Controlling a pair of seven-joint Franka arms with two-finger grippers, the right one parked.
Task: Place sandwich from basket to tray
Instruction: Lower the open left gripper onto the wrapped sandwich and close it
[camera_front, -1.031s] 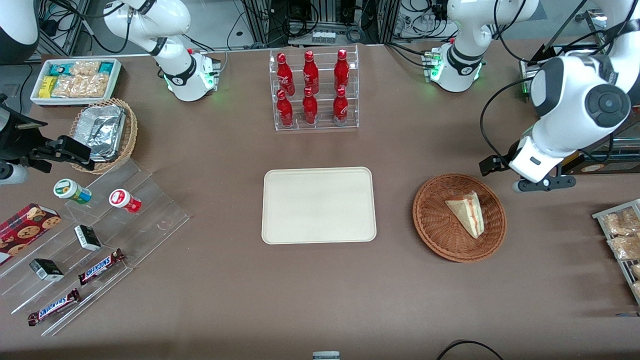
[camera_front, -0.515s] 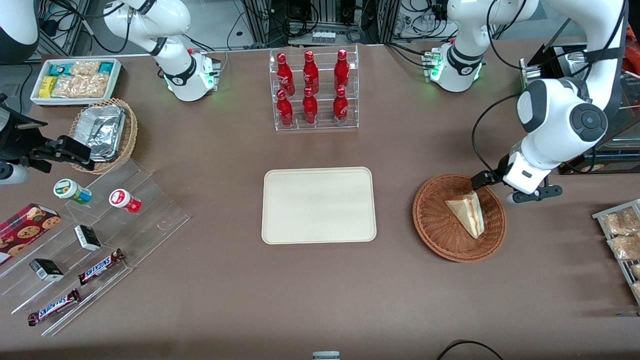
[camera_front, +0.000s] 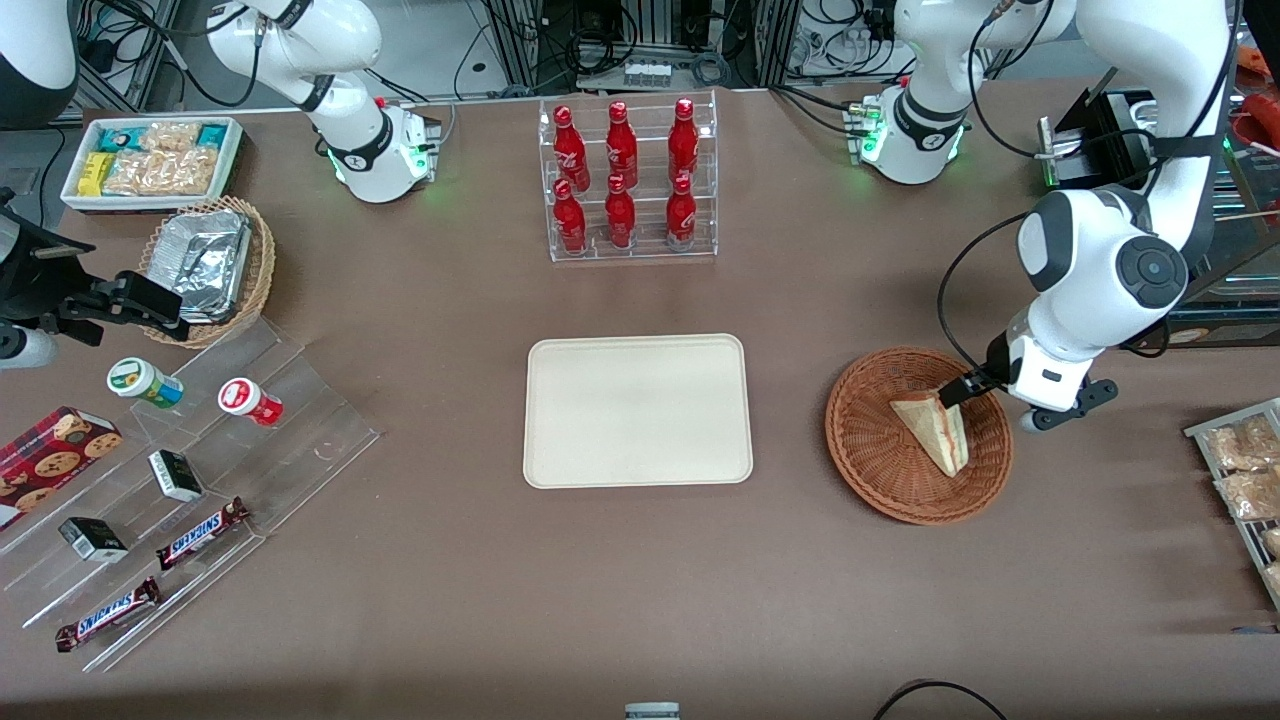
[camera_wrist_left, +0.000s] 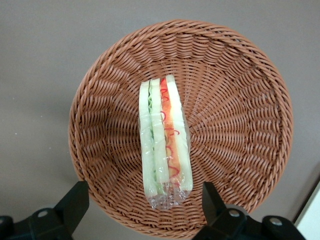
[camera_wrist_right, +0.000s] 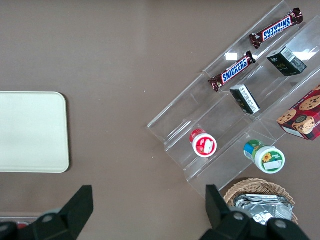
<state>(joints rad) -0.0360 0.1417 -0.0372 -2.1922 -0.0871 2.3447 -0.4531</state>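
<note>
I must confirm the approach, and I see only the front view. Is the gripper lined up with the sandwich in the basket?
Observer: In the left wrist view the gripper is open, one finger on each side of the sandwich's wrapped end.
Operator: Do the fingers touch the sandwich already?
Observer: No, a gap shows between each finger and the sandwich, which lies on the weave of the basket.
Operator: How does the sandwich lie?
Observer: On its side, with the cut edge facing the wrist camera; green and red filling layers show between the white bread slices, under clear wrap.
Operator: Is the tray free?
Observer: The right wrist view shows a bare corner of the tray, nothing on that part.
</note>
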